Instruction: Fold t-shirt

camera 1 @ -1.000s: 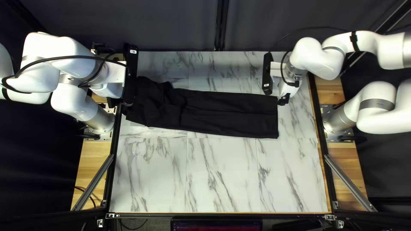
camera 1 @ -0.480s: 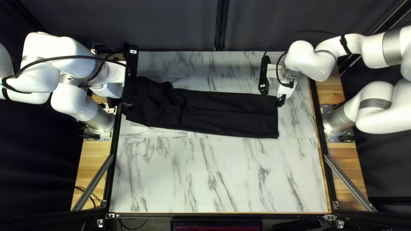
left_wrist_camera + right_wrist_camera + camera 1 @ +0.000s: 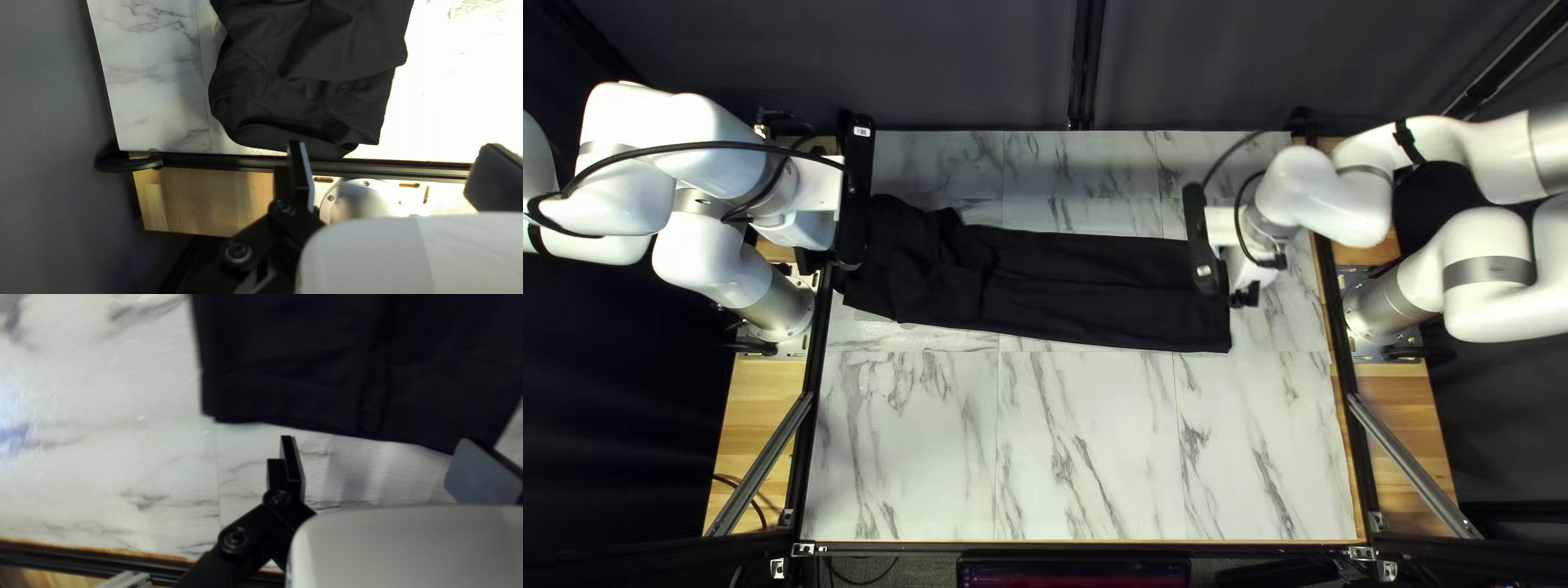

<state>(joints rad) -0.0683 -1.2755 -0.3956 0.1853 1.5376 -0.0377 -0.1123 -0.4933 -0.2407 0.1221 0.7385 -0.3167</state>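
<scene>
The black trousers [image 3: 1100, 285] lay from the table's [image 3: 1089, 446] ten o'clock toward three. The left gripper [image 3: 393, 171] and right gripper [image 3: 384, 465] had their fingers spread; closing the right one short of the hem [image 3: 305, 416] risked pinching air, a lopsided grip skewing the fold.

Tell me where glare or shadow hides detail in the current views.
Left wrist view: glare washes the table nearly white on one side of the black cloth; marble veins show on the other. Right wrist view: grey smears, shadow or reflection, within the open right end effector. Top left view: light fairly even, cloth folds faint.
</scene>
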